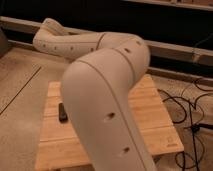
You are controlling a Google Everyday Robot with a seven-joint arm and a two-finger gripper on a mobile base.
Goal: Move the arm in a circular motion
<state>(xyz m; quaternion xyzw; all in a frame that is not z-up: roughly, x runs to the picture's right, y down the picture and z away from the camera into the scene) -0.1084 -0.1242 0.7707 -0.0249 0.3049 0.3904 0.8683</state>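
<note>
The cream-white arm (107, 95) fills the middle of the camera view. Its thick near segment rises from the bottom to a bulbous elbow (125, 50), then a slimmer segment with small dark holes (70, 45) reaches left and back to a bent joint (50, 27) near the dark back wall. The gripper is not in view; it lies behind the arm, out of sight. The arm hangs over a low wooden table (150, 107).
A small black object (62, 111) lies on the table's left part, beside the arm. Black cables (192, 115) run over the floor at the right. A pale speckled floor (20, 85) lies to the left. A dark wall with a ledge spans the back.
</note>
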